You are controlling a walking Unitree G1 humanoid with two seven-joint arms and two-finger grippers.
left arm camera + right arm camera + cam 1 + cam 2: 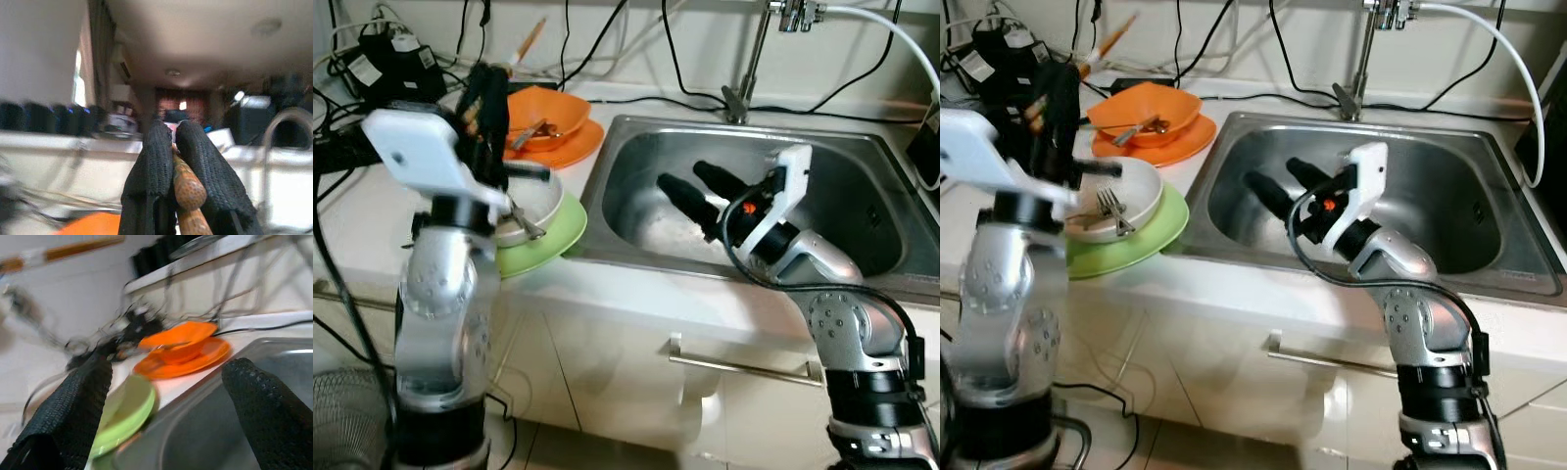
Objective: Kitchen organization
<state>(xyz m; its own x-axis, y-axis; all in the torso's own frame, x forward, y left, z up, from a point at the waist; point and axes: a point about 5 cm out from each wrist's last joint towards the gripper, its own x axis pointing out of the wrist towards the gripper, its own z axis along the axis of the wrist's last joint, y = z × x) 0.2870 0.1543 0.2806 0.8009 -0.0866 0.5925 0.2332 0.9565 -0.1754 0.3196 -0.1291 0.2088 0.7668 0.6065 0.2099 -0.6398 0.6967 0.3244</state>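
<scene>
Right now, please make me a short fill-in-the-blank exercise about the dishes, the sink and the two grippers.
1. The white bowl sits on a ____ plate.
2. The right gripper is open and hangs inside the ____.
3. The left gripper is shut on a brown ____ utensil handle.
4. The orange bowl rests on an ____ plate.

Missing words: green; sink; wooden; orange

L arm bent up, wrist high, left gripper fingers pinched tight on thin brown stick; R arm reaches fwd, right gripper fingers spread apart, low.
</scene>
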